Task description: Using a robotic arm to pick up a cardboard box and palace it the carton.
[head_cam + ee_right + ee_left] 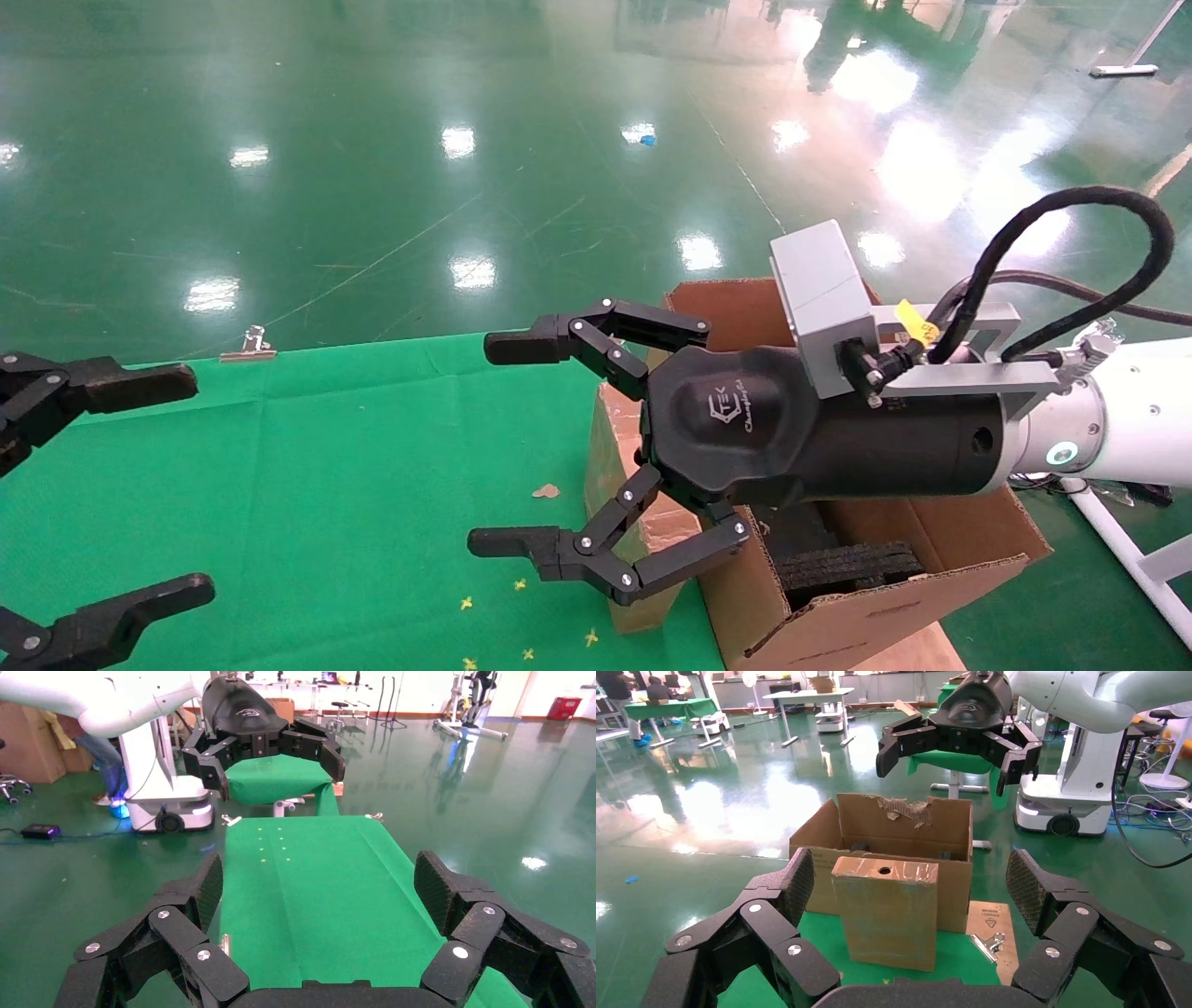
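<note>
The right arm, white with a grey camera block and a looping black cable, reaches in from the right at mid height. Its end effector hangs above the table's right part, fingers spread wide and holding nothing. One finger points left on the far side, the other sits nearer.

The box stands upright on the green cloth near the table's right edge, just left of the carton and touching or nearly touching its wall. In the left wrist view its glossy taped top face shows a round hole. In the head view only slivers of the box show, behind and below the right end effector, which is above it rather than around it.

The carton sits on the table's right end, flaps open and torn along the top. Black foam lies inside it.

The left end effector is at the table's left edge, also released and empty, its fingers pointing right toward the box, well apart from it. In the right wrist view it shows far off over the cloth.

A metal clip grips the cloth's far edge. Small yellow specks and a scrap of cardboard lie on the cloth near the box. Glossy green floor lies beyond.
</note>
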